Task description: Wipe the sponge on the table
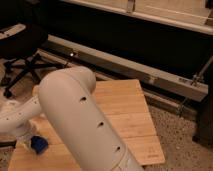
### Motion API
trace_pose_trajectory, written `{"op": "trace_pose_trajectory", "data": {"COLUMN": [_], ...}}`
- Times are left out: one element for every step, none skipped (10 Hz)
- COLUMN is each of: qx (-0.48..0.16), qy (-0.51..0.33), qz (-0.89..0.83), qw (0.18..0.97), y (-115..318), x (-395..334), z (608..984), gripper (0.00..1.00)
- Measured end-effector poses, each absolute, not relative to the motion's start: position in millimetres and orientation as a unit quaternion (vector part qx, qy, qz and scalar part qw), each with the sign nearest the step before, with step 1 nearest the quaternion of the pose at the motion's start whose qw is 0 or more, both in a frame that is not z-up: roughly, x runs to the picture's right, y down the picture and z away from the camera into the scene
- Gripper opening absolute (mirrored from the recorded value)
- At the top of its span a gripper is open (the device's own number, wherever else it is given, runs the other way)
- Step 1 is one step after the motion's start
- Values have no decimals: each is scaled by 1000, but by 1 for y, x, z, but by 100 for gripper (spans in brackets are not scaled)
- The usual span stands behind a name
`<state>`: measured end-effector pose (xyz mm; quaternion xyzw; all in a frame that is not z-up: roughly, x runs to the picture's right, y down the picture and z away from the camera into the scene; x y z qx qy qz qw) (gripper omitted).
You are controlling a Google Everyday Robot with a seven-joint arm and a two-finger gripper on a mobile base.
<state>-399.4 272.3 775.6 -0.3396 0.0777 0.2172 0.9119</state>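
My gripper (30, 139) sits low at the tabletop's left edge, jaws closing on the soft, bright blue sponge (40, 145), apparently to keep it pressed against the pale wooden planks of the table (127, 107) for wiping. The smooth white arm (80, 117) blocks much of my view.

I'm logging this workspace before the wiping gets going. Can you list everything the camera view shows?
table: one, light wood planks, centre and lower frame
sponge: one, bright blue, on the table's near left part
office chair: one, black, on the floor at upper left
metal rail: one, grey, running along behind the table
floor: speckled grey, around the table
arm: one, white, large in the foreground over the table
gripper: one, white, lower left, closing, down at the sponge; whether it grips it is hidden
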Motion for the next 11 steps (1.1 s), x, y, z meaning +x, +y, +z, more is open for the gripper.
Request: {"op": "trace_pose_trajectory", "data": {"qx": [-338,-336,-334,-333,-331,-328,-326,-324,-320,-317,-315], "qy": [75,70,66,62,59,56,52,49,45,39,31], "qz": [209,196,185,176,172,170,170,171,173,176,180], "qw": [914,919,922,924,926,927,929,929,930,931,931], "y": [271,271,272,272,270,267,264,262,259,255,252], "x": [-406,-417,-425,-434,-437,-441,-444,-446,-446,-447,-449], "z": [776,778,780,782,784,788,791,793,797,802,806], "gripper": [11,11,11,11,11,11,11,11,11,11,11]}}
